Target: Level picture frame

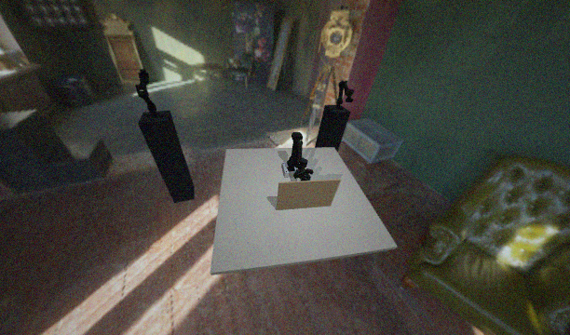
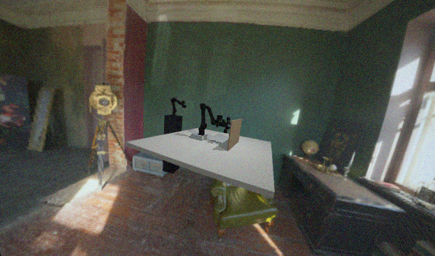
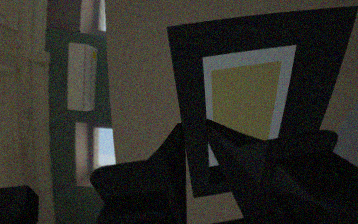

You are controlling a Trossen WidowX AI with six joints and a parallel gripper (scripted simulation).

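A: Picture frame, black border, wrist view, right of centre [image 3: 317, 65]. Gripper [image 1: 305, 175] [image 2: 227, 125] [image 3: 192, 125]?

B: Clamped on the frame's border, lower left of it.

A: Handling?

B: Looks stiff, probably light; smooth border may slip or swivel. Low side hold suits small lifts; keep the pinch off the pale mount.

One table [image 1: 248, 233] [image 2: 203, 156]. Three black arms total: one on table [image 1: 291, 149], two on black pedestals [image 1: 166, 155] [image 1: 333, 126]. One upright tan panel [image 1: 308, 194] [image 2: 234, 134]. One picture frame [image 3: 185, 90]. One end effector [image 1: 308, 175] [image 2: 227, 125] [image 3: 192, 125]. One green armchair [image 1: 490, 251] [image 2: 242, 206]. One tripod [image 1: 318, 93] [image 2: 101, 139].
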